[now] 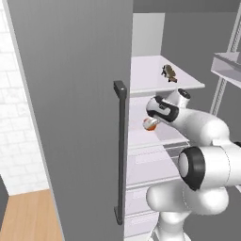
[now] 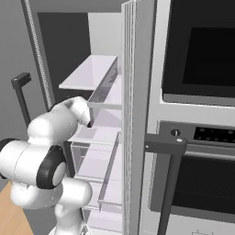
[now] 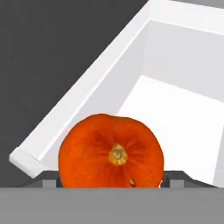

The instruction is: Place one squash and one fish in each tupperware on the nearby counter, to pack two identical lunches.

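Observation:
The orange-red squash (image 3: 111,151) sits between my two fingertips (image 3: 49,177), and its sides meet them. From the left base view this squash (image 1: 149,124) hangs at the front of a middle fridge shelf, with my gripper (image 1: 154,117) shut on it. One dark fish (image 1: 169,72) lies on the shelf above, up and to the right of my hand. The tupperware, the yellow-ochre squash and the other fish are out of view.
The open grey fridge door (image 1: 70,117) with its dark vertical handle (image 1: 121,150) stands close on the left. White shelves (image 2: 92,73) and drawers (image 1: 146,164) lie around the arm. A door bin (image 1: 226,66) juts in at the right. A built-in oven (image 2: 202,46) stands beside the fridge.

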You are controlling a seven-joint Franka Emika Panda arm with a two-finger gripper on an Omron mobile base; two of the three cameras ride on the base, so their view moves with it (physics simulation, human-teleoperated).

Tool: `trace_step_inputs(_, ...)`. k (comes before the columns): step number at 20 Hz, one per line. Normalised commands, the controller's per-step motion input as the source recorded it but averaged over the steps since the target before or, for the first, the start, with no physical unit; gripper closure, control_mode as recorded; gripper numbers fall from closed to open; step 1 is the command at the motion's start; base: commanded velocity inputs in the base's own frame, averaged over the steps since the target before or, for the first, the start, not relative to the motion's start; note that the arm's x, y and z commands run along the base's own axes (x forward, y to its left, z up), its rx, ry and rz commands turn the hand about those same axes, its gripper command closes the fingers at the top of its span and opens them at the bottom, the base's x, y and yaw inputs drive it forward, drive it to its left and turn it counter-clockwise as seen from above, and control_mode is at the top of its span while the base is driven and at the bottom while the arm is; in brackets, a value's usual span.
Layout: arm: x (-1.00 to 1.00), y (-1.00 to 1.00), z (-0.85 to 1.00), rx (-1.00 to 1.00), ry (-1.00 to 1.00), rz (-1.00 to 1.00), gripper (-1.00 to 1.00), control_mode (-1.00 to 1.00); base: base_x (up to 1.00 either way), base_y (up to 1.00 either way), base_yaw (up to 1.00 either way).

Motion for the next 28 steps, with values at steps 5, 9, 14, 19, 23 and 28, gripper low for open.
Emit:
trace_step_inputs(5, -0.71, 0.05, 0.73, -0.05, 0.2, 0.0, 1.0, -1.0, 0.0, 0.0, 0.0)
trace_step_inputs(9, -1.0, 0.0, 0.6, -0.03, -0.01, 0.0, 1.0, -1.0, 0.0, 0.0, 0.0)
trace_step_inputs(14, -1.0, 0.31, 0.3, -0.07, -0.06, 0.0, 1.0, -1.0, 0.0, 0.0, 0.0)
trace_step_inputs(19, -0.99, 0.26, 0.14, -0.01, -0.06, -0.12, 1.0, -1.0, 0.0, 0.0, 0.0)
trace_step_inputs(23, -1.0, -0.06, 0.68, 0.0, -0.05, -0.24, 1.0, -1.0, 0.0, 0.0, 0.0)
trace_step_inputs(28, -0.98, 0.0, 0.98, -0.06, -0.03, -0.12, 1.0, -1.0, 0.0, 0.0, 0.0)
